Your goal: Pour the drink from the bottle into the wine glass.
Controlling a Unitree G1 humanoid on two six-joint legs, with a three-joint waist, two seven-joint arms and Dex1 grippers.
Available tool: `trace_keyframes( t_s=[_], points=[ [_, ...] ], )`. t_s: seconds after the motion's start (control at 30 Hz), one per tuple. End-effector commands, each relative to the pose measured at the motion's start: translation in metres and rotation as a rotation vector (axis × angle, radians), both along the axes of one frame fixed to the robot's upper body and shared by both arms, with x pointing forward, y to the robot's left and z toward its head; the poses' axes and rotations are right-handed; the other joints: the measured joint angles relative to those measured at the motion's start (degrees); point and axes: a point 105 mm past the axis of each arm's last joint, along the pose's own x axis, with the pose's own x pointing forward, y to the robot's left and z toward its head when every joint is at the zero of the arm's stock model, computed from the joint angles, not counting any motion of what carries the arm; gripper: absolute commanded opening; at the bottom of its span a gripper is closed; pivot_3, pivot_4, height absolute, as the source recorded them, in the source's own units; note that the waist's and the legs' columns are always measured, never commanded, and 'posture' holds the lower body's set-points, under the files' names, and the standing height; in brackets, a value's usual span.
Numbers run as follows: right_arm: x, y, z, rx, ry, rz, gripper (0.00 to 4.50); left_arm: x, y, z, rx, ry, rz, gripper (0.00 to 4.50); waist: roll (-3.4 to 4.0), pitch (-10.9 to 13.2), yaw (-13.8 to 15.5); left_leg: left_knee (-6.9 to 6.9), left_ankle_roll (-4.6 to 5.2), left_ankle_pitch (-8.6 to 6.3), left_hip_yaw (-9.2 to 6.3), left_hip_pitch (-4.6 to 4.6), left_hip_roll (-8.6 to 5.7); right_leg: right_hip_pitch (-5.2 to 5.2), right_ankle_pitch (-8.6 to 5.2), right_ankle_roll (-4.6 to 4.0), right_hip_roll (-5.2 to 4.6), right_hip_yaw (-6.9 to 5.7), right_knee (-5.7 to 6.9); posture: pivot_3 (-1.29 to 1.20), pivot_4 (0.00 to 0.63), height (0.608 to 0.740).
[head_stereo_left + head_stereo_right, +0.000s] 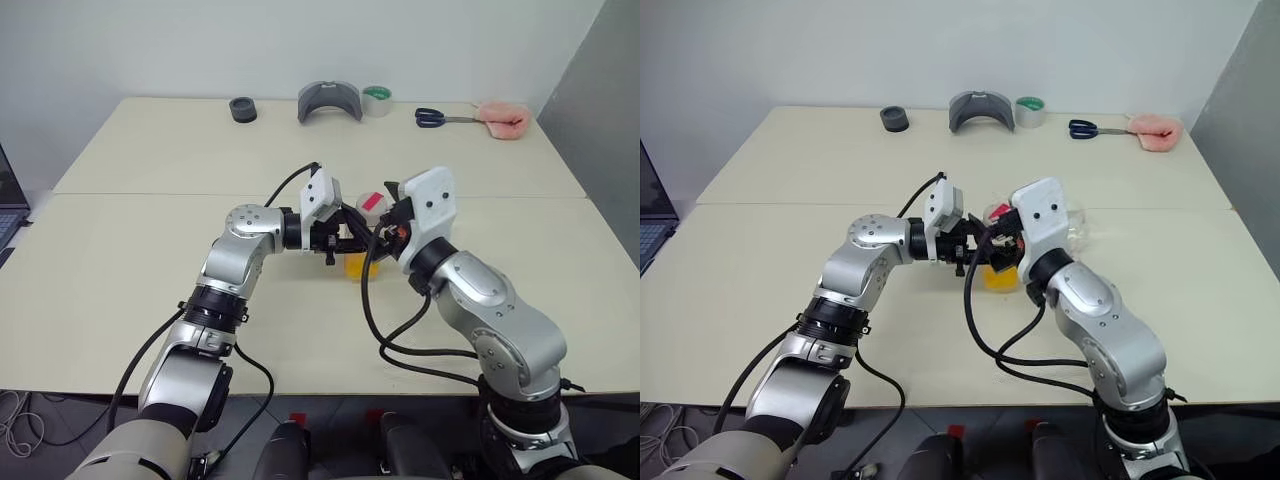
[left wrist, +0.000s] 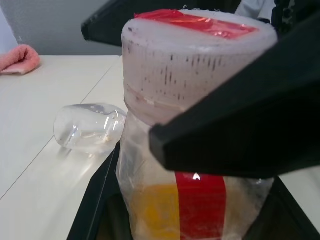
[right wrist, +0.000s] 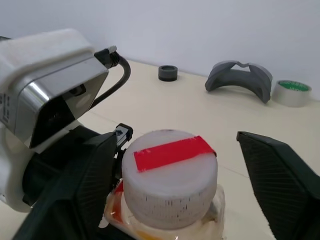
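My head pair looks forward and down over both arms onto the table (image 1: 120, 250), the two eyes sharing nearly the same scene. My left wrist camera sits very close behind the left gripper (image 2: 220, 150), facing the bottle (image 2: 195, 100) in it. My right wrist camera looks along the right gripper (image 3: 170, 185) down onto the same bottle's cap (image 3: 170, 170).

Silver arms (image 1: 232, 262) — black cables (image 1: 385, 345), seemingly
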Motion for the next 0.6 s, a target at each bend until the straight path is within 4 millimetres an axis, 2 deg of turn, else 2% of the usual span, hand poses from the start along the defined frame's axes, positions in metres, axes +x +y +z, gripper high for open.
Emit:
trace_keyframes(
  t_s=[0.03, 0.13, 0.37, 0.5, 0.6],
  points=[
    [-0.005, 0.001, 0.012, 0.015, -0.067, -0.001, 2.90, -0.001, -0.002, 0.017, -0.020, -0.065, -0.011, 1.82, 0.00, 0.0, 0.0, 0.00, 0.00, 0.00, 0.00, 0.00, 0.00, 0.00, 0.00, 0.00, 0.00, 0.00, 0.00, 0.00, 0.150, 0.740],
    [-0.006, 0.001, 0.012, 0.005, -0.080, 0.007, 1.93, -0.001, -0.001, 0.017, -0.019, -0.064, -0.010, 1.82, 0.00, 0.0, -0.1, 0.00, 0.00, 0.00, 0.00, 0.00, 0.01, -0.01, 0.00, 0.00, 0.01, 0.00, 0.00, 0.00, 0.150, 0.740],
    [-0.011, 0.006, 0.011, -0.015, -0.122, 0.082, 1.93, -0.003, 0.000, 0.015, -0.011, -0.060, -0.014, 1.82, 0.00, 0.0, -0.1, 0.00, 0.00, 0.00, 0.01, 0.00, 0.00, -0.01, 0.00, 0.00, 0.01, 0.00, 0.00, 0.00, 0.150, 0.740],
    [-0.020, 0.012, -0.001, -0.082, -0.157, 0.376, 1.93, -0.004, 0.001, 0.016, 0.002, -0.053, -0.036, 1.81, 0.00, 0.0, -0.1, 0.01, 0.00, 0.00, 0.02, 0.00, -0.02, 0.01, 0.00, 0.00, 0.00, 0.00, -0.01, 0.00, 0.150, 0.740],
    [-0.013, 0.001, -0.018, -0.212, -0.101, 0.591, 1.93, -0.007, 0.002, 0.016, 0.017, -0.053, -0.065, 1.81, 0.00, 0.0, -0.2, 0.01, 0.01, -0.01, 0.03, 0.08, -0.03, 0.12, 0.00, 0.01, 0.00, -0.03, -0.04, 0.00, 0.150, 0.740]
  ],
)
